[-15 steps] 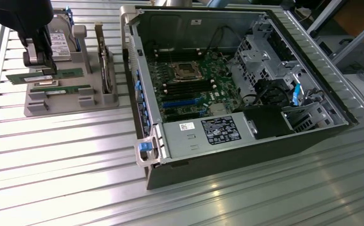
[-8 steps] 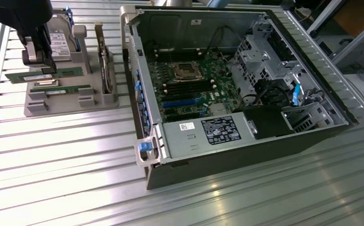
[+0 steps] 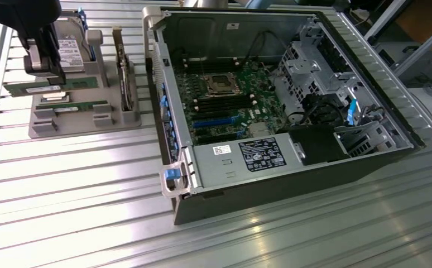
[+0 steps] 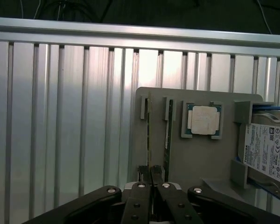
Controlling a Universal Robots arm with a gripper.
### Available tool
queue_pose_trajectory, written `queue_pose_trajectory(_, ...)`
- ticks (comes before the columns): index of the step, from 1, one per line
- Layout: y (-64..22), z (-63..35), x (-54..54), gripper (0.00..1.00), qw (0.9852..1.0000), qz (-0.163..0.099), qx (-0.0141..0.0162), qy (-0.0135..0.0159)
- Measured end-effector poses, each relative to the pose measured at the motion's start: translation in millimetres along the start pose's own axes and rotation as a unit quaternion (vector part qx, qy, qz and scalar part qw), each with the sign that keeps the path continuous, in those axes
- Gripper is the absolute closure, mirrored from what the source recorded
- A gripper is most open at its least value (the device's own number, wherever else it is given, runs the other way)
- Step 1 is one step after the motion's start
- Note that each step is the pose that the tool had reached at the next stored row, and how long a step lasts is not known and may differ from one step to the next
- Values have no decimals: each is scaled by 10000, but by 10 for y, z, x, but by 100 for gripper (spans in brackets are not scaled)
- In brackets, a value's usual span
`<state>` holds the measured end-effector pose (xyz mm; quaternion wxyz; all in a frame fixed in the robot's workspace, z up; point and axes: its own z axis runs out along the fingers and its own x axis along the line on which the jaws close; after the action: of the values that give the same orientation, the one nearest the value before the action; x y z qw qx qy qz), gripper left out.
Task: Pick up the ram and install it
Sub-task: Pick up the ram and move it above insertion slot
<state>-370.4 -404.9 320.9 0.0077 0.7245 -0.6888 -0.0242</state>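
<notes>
Table [image 3: 89,195] [image 4: 60,121]: ribbed aluminium slats fill the exterior view, with glare streaks along the lower middle. In the wrist view the same slats run out to a raised rail, with darkness and loose cables [image 4: 130,7] beyond it.

Room: at the upper right of the exterior view, past the table's edge, I see metal frame legs [image 3: 417,33], a pale floor and a few wires.

My gripper [image 3: 48,77] [image 4: 151,173]: black, in the upper left of the exterior view, over the gray holder [image 3: 67,127] [image 4: 200,161]. My fingers are clenched on the ram stick [image 3: 26,88] [image 4: 149,135], about mid-length.

The ram stick is green with a white label. It hangs level and on edge above the holder, out of any slot. Its end overshoots the holder's edge at the exterior view's left. In the wrist view it is edge-on, running straight out from between my pads.

Holder: the other stick [image 3: 78,106] [image 4: 168,135] stands in its slot, just beside a square processor chip [image 4: 204,120] lying flat. Empty slot posts [image 3: 44,120] line the holder's lower edge in the exterior view. A hard drive [image 3: 71,49] [image 4: 267,151] sits at the holder's upper end. A card with a metal bracket [image 3: 126,78] stands along the side toward the exterior view's right.

Computer case [image 3: 276,192]: in the centre of the exterior view, lying open side up, apart from my gripper. Inside it are a green main board [image 3: 224,97] and a labelled power supply [image 3: 246,159] at the lower end.
</notes>
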Motion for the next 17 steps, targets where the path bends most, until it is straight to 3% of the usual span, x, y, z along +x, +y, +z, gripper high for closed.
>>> queue_pose_trajectory(17, 6, -139, -3, 88, 10000, 0, 0, 0)
